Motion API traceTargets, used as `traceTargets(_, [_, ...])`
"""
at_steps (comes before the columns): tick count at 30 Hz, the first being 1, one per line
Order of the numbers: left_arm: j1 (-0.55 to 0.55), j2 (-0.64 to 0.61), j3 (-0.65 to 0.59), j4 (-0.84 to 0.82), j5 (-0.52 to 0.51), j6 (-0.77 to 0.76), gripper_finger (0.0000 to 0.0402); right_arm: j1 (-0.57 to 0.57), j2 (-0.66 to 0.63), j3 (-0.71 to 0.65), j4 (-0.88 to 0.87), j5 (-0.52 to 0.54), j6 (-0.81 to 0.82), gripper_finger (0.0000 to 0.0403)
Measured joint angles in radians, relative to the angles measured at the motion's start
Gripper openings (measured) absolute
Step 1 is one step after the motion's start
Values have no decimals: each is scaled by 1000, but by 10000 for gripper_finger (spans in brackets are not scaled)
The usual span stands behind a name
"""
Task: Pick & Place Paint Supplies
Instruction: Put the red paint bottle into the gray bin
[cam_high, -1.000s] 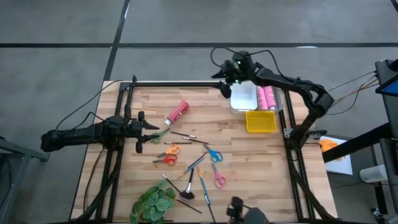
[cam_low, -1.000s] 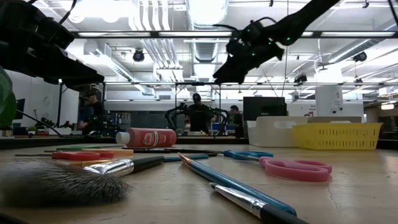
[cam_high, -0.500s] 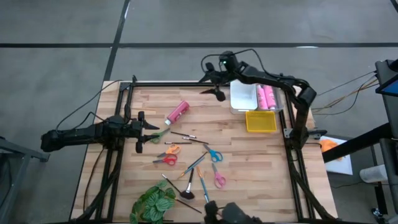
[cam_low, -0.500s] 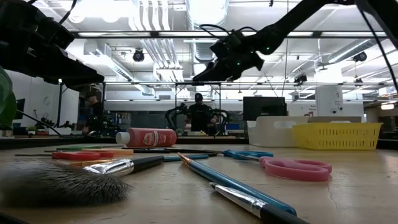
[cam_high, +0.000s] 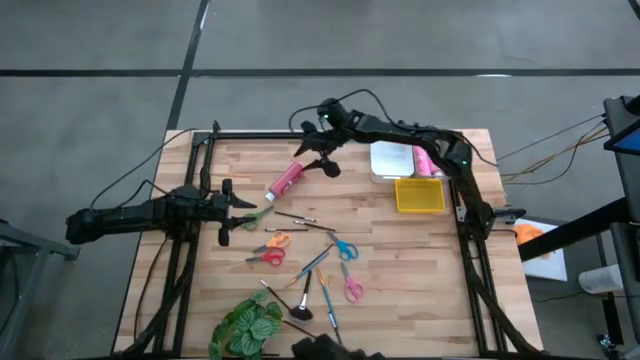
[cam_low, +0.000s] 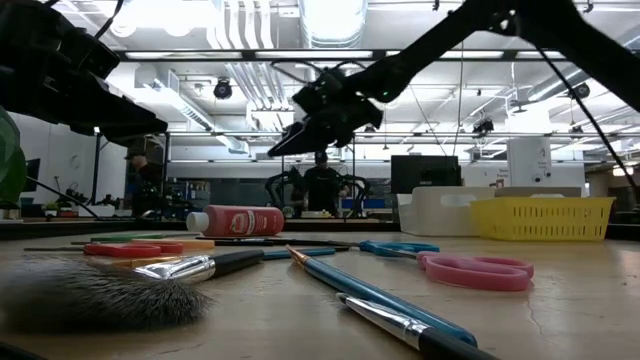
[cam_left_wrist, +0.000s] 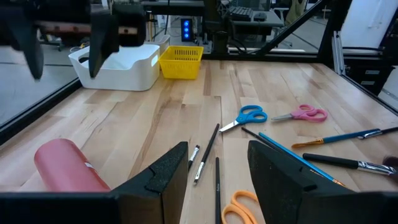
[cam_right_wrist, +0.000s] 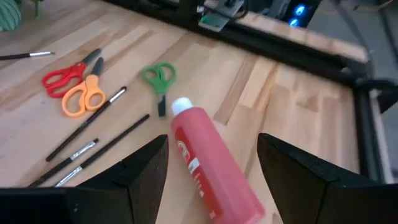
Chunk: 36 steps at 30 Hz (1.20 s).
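Right gripper (cam_high: 318, 160): open, above pink tube (cam_high: 285, 180) near table's far edge.
Left gripper (cam_high: 226, 211): open, at left edge.

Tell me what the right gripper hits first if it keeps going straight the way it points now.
Most likely the pink paint tube: the open right gripper points down at it, tube framed between the fingers. The gap between gripper and tube is unclear.

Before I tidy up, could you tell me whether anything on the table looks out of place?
The leafy plant at the table's near edge looks odd: it lies among brushes and scissors yet is no paint supply.
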Motion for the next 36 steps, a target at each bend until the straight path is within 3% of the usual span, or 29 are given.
traceTargets(8, [0,0,0,0,1,0,169,33,182,294,-250,63,-30,241])
traceTargets(13, [0,4,0,0,0,0,169,60,255,429,-396,216,-120,241])
traceTargets(17, [0,12,0,0,0,0,169,79,267,455,-392,329,-128,241])
traceTargets(36, [0,12,0,0,0,0,169,120,273,428,-485,448,-118,241])
